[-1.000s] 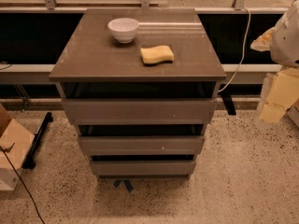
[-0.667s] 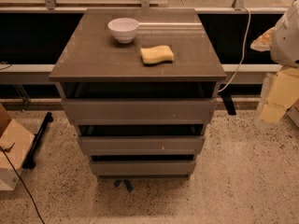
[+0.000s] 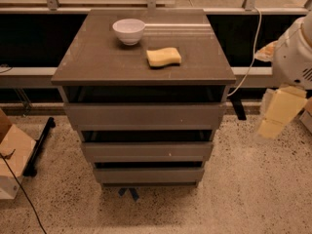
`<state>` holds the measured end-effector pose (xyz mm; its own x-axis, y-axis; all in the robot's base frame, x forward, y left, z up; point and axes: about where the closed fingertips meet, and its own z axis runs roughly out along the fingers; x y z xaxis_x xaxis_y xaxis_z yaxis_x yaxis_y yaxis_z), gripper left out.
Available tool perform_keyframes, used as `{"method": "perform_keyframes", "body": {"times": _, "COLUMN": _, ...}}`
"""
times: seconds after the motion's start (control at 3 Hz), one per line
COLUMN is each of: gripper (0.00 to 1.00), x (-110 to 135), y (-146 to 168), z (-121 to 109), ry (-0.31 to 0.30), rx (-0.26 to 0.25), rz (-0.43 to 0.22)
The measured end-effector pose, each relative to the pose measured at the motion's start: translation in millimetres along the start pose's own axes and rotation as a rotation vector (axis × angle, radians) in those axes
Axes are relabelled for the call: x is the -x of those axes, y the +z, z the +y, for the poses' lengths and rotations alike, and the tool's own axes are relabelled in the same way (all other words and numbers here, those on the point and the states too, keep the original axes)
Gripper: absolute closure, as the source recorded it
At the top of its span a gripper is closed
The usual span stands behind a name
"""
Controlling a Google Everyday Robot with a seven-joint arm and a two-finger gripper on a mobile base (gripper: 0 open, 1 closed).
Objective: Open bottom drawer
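Camera view: located pincer [image 3: 276,115] at right edge of frame, hanging below white arm housing [image 3: 295,52], clear of the floor [image 3: 253,199], touching nothing. Pincer spread wide. Found bottom drawer [image 3: 148,174] well to the left of the pincer and lower, lowest of three fronts in the cabinet [image 3: 146,116], near the floor, shut or nearly so, with a dark gap above its top edge. Noted long axis of drawer front running left to right, face-on to the camera. Judged next move: travel left and down to the front's upper edge, then pull toward the camera. Judged opening not yet begun.
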<state>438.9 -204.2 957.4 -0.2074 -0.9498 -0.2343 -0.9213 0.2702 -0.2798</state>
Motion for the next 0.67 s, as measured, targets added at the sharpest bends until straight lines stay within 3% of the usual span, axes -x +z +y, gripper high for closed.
{"method": "perform_keyframes", "body": {"times": 0.33, "gripper": 0.0, "x": 15.6, "y": 33.4, "z": 2.0, "ry": -0.025, "rx": -0.026, "rz": -0.08}}
{"method": "perform_keyframes", "body": {"times": 0.67, "gripper": 0.0, "x": 28.8, "y": 71.1, "z": 1.6, "ry": -0.046, "rx": -0.022, "rz": -0.139}}
